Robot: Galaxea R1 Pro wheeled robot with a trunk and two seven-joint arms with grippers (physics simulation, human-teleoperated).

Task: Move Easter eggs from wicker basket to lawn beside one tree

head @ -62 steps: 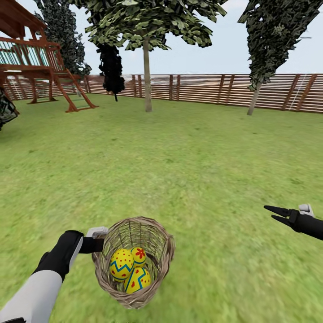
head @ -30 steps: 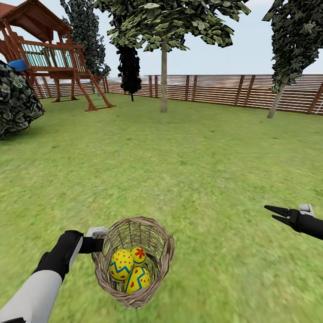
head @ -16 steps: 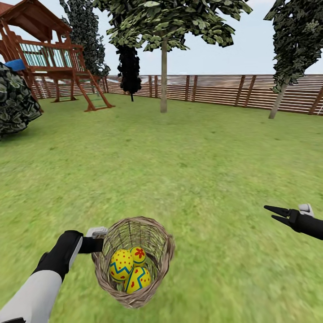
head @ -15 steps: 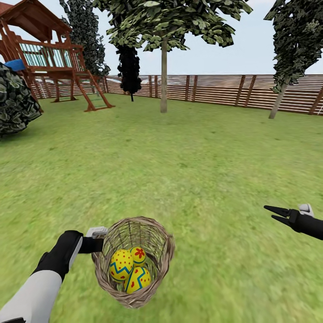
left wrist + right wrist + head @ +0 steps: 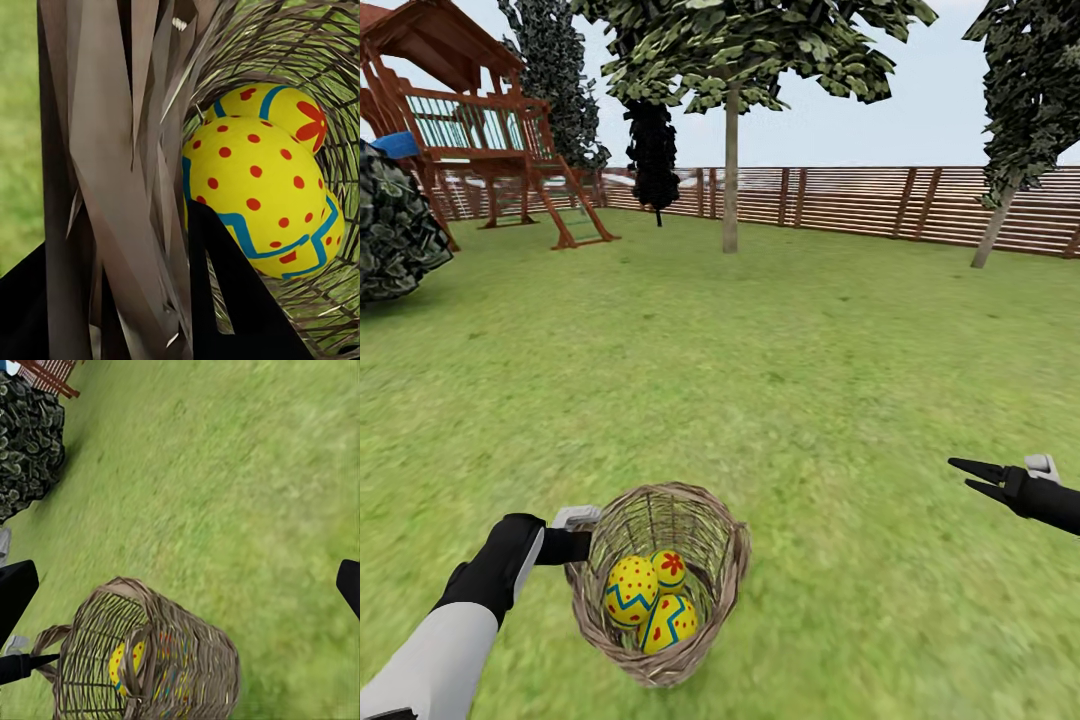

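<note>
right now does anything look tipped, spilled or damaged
Nothing stands out. The brown open-weave wicker basket hangs intact from the left gripper, clamped on its rim, with the yellow patterned eggs inside.

The left arm reaches in from seven o'clock of the head view, white forearm and black wrist, its tool (image 5: 575,545) clamped on the wicker basket (image 5: 660,580) rim at nine o'clock, one finger (image 5: 225,300) inside the weave. The right arm enters at three o'clock, its tool (image 5: 972,478) pointing toward nine o'clock, slim black tips parted and empty.
</note>
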